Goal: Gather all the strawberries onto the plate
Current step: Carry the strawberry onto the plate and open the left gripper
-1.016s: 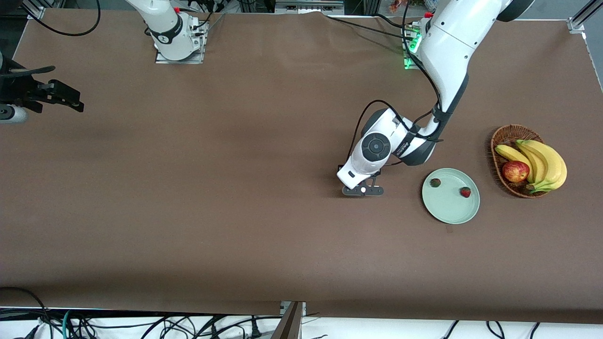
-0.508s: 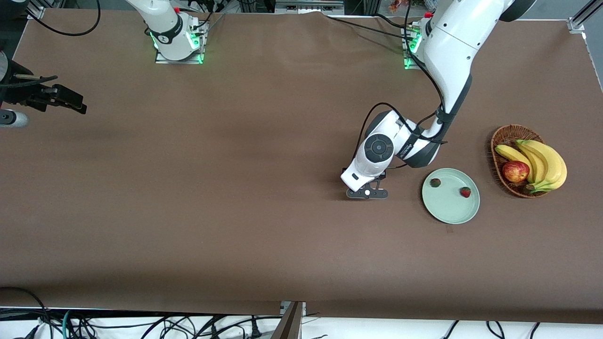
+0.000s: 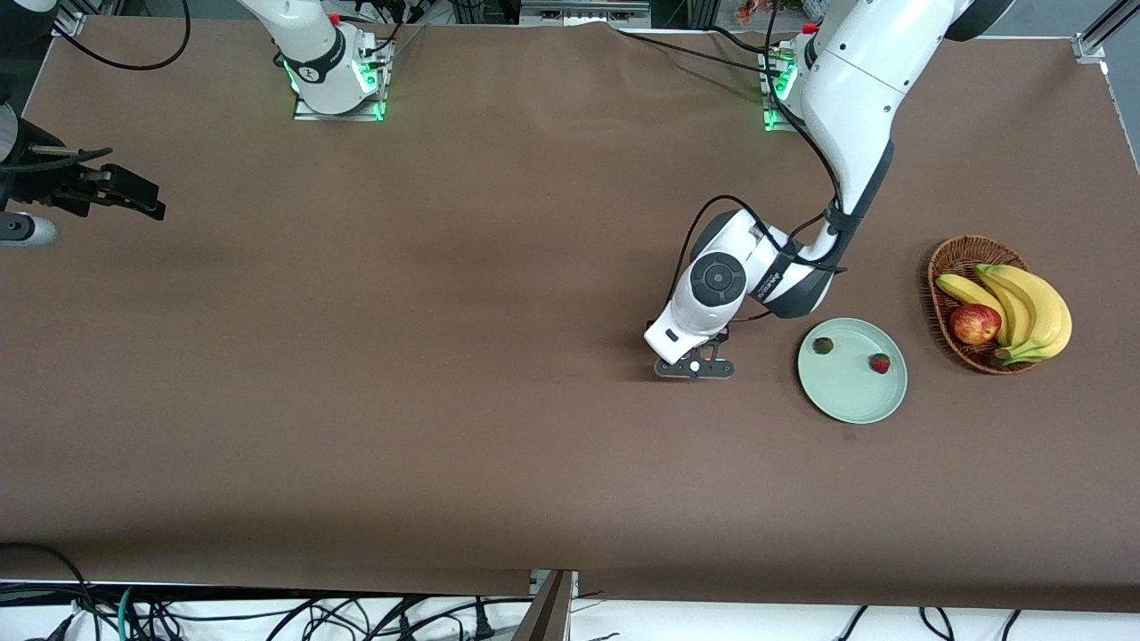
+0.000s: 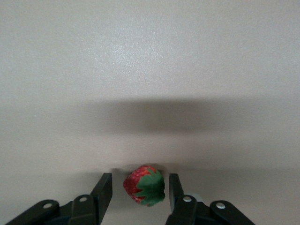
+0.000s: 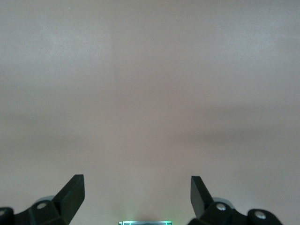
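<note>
L arm bent down, left gripper low on table beside plate, twd R arm's end | fingers flank strawberry, gaps both sides, cap twd right finger | 2 berries on plate | right gripper wide open, waits at R end

The left gripper has slid a little along the worktop toward the plate, and its fingers stand open around a strawberry. The right gripper has drifted slightly. Green lights now glow at the right arm's base.
</note>
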`<control>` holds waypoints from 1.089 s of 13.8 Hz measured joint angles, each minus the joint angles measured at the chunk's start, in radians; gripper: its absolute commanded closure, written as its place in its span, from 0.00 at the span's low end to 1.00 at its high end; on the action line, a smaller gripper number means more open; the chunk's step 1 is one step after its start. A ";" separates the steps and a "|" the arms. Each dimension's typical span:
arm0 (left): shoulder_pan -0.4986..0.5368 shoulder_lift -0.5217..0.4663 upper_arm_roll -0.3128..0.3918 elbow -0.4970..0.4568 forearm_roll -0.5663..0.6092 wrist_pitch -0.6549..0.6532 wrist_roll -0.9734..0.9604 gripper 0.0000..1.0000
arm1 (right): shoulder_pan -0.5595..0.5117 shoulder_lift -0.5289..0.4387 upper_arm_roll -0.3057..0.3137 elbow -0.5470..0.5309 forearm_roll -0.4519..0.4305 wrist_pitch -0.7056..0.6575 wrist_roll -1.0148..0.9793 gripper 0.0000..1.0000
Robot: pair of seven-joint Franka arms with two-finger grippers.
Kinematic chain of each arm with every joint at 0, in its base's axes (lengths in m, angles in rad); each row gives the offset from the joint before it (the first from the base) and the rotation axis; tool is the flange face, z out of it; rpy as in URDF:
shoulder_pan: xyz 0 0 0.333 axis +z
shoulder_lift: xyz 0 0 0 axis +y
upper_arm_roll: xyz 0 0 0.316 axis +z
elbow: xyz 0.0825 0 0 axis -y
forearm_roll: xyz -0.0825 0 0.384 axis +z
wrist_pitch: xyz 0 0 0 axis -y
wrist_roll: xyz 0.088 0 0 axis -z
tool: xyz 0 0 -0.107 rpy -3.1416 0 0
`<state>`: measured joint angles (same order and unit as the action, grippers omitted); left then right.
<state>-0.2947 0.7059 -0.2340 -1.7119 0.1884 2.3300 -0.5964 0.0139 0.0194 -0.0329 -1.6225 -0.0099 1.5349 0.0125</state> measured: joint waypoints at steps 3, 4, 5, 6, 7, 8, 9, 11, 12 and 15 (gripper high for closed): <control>0.000 0.000 0.000 -0.003 0.000 0.000 0.000 0.50 | 0.000 0.000 0.000 0.000 0.000 0.004 -0.001 0.00; 0.000 0.000 0.000 -0.005 0.000 0.000 0.000 0.53 | 0.000 0.000 0.000 0.000 0.000 0.004 -0.001 0.00; 0.000 0.001 0.000 -0.006 0.000 0.000 0.000 0.59 | 0.000 0.000 0.000 0.000 0.000 0.004 -0.001 0.00; 0.000 0.001 0.000 -0.007 0.000 0.000 0.000 0.65 | 0.000 0.000 0.000 0.000 0.000 0.004 -0.001 0.00; -0.001 0.003 0.000 -0.008 0.000 0.000 0.000 0.74 | 0.000 0.000 0.000 0.000 0.000 0.004 -0.001 0.00; 0.000 0.002 0.000 -0.007 0.003 0.000 0.000 0.81 | 0.000 0.000 0.000 0.000 0.000 0.004 -0.001 0.00; -0.001 0.003 0.000 -0.007 0.005 -0.001 0.000 0.86 | 0.000 0.000 0.001 0.000 0.000 0.004 -0.002 0.00; 0.000 0.003 0.000 -0.006 0.005 -0.001 0.000 0.89 | 0.000 0.000 0.004 0.001 0.000 0.004 -0.002 0.00; 0.000 0.002 0.000 -0.006 0.005 -0.001 -0.001 0.89 | 0.000 0.000 0.005 0.001 0.000 0.004 -0.002 0.00; 0.013 -0.016 0.003 0.021 0.005 -0.080 0.000 0.89 | 0.000 0.000 0.005 0.001 0.000 0.004 -0.002 0.00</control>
<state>-0.2813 0.6901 -0.2312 -1.6911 0.1932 2.2503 -0.5960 0.0140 0.0195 -0.0276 -1.6216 -0.0101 1.5393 0.0106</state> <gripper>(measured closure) 0.643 0.000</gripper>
